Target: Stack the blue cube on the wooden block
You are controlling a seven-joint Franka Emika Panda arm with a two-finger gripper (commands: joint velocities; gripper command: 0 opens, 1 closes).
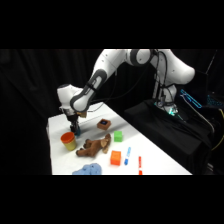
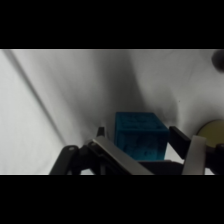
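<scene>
The blue cube (image 2: pixel 140 137) sits on the white table, filling the space between my fingers in the wrist view. My gripper (image 2: pixel 139 134) is down at the table around it, one finger on each side, open, with a thin strip of table showing beside the left finger (image 2: pixel 101 133). In the side view the gripper (image 1: pixel 76 131) is low at the table's far left, and only a sliver of the cube (image 1: pixel 78 134) shows below it. The wooden block (image 1: pixel 103 124), tan with a dark square on top, lies to the right of the gripper, apart from it.
A yellow cup with an orange rim (image 1: pixel 68 141) stands right beside the gripper. A brown plush toy (image 1: pixel 94 146), a green cube (image 1: pixel 118 136), an orange cube (image 1: pixel 115 158), a blue marker (image 1: pixel 127 156), a red marker (image 1: pixel 139 162) and a blue soft thing (image 1: pixel 89 170) lie nearer the front.
</scene>
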